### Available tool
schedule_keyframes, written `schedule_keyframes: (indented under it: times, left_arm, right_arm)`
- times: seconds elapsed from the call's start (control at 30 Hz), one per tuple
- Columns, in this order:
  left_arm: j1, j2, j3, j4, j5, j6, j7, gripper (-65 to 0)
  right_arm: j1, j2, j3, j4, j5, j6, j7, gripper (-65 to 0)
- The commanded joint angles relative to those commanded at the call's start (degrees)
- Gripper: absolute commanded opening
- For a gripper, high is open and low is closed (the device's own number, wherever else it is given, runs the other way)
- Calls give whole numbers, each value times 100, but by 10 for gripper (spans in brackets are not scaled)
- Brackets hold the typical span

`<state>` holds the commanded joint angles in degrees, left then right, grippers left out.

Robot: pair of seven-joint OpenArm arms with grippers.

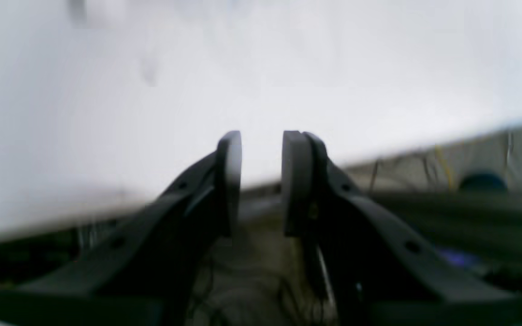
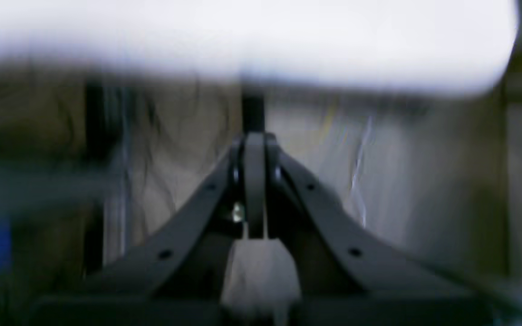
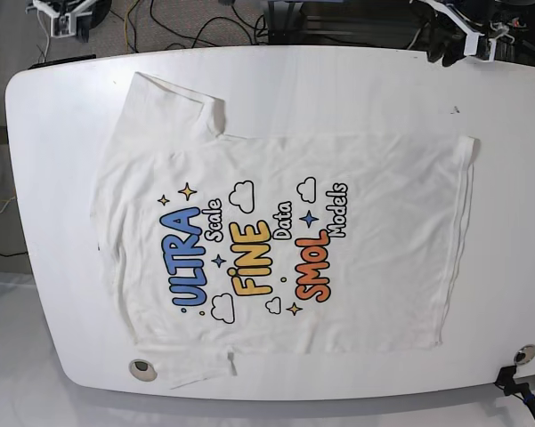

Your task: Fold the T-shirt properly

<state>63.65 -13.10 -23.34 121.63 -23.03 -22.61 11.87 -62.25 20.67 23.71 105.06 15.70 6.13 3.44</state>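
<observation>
The white T-shirt lies flat and print-up on the white table, collar to the left and hem to the right. One sleeve spreads toward the far side; the other lies bunched at the near edge. My left gripper is open and empty, off the table's far right corner. My right gripper is shut with nothing between its tips, off the far left corner. Both wrist views are blurred and show only the table edge, not the shirt.
A round metal insert sits in the table near the front left. A black clamp is at the front right corner. Cables lie on the floor beyond the far edge.
</observation>
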Motion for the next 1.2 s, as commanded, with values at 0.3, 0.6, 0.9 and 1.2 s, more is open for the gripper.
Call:
schedule_keyframes:
  times: [0.3,0.6,0.9,1.2]
  left_arm:
    - [-776,-8,-43,162,-257,87,672,-437]
    - [-1266,26,-137,89,-734,78,719,-414]
    - [-1329,58,-156,37,-631,81,688,-409]
    - [-1353,55,-130,-78,-625,40,592,-402]
  right_arm:
    - [636,-7,512,287,607,359,-366,-591]
    - [1154,-14,588,302,1010,465,-1070,-496]
    - [1228,164,611,230,943,1142,-1080,-382]
    - [1217,430,640,133,1001,1475,-1254,-321]
